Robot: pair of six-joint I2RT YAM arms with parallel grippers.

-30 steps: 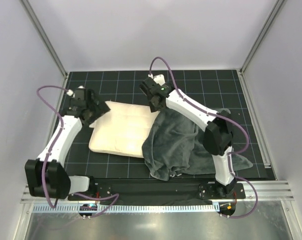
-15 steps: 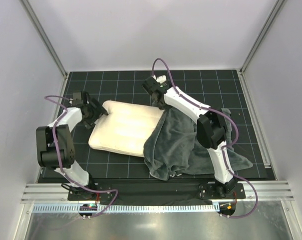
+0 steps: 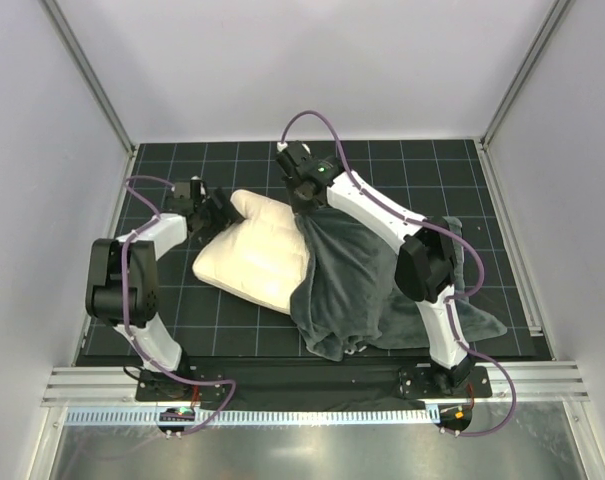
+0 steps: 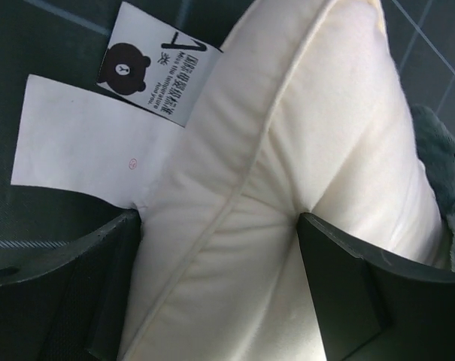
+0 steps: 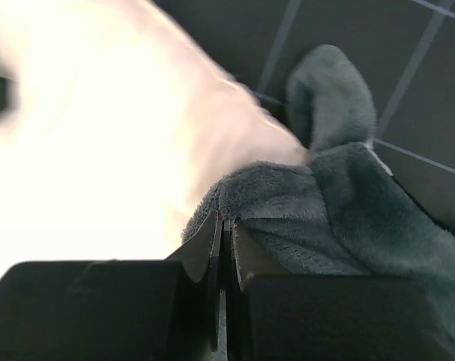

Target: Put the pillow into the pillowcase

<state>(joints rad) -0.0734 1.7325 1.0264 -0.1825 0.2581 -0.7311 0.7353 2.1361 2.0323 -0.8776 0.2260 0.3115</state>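
Around the pillow point(image 4: 287, 135), left gripper point(image 4: 218, 229), seemingly snug.

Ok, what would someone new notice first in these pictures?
The cream pillow lies in the middle of the black mat, its right part covered by the dark grey pillowcase. The right pincer is shut on the pillowcase's plush edge at the pillow's far side. The left pincer clamps the pillow's bare left end, beside white tags.
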